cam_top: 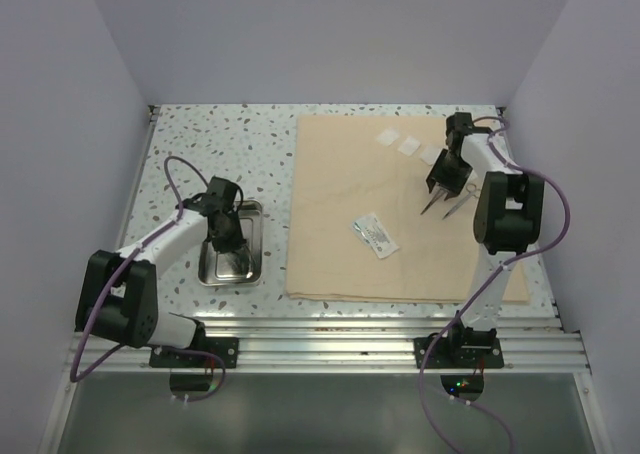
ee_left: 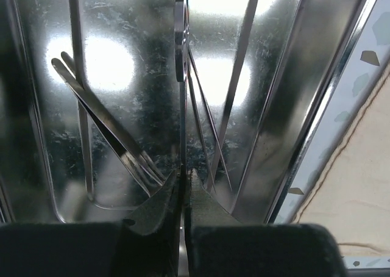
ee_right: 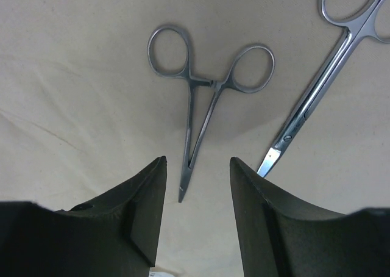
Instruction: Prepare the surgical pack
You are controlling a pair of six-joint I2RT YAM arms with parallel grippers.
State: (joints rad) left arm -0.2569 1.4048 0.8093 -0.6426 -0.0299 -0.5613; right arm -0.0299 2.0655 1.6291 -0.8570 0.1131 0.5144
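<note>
I am at the instrument-gathering step, moving the metal tools off the beige cloth [ee_right: 79,75] and into the steel tray [ee_left: 292,106].

My right gripper [ee_right: 196,161] hangs low over the cloth with its jaws apart and nothing between them. The ring-handled forceps [ee_right: 189,127] lie flat just ahead of it. Their tip sits in the gap between my fingers and their rings point away from me. The scissors [ee_right: 300,115] lie just to the right of my right finger, slanting away and apart from the forceps.

My left gripper [ee_left: 184,176] is down inside the tray with its jaws closed. A thin steel instrument [ee_left: 181,94], seen edge-on, runs out from between the fingertips, so I judge it pinched there. A pair of tweezers [ee_left: 103,127] lies on the tray floor ahead and to the left.

Next, my right gripper needs to drop the last bit and close squarely across the forceps' slim shanks without dragging the cloth. The left should let go and lift clear, because the tray is narrow.
</note>
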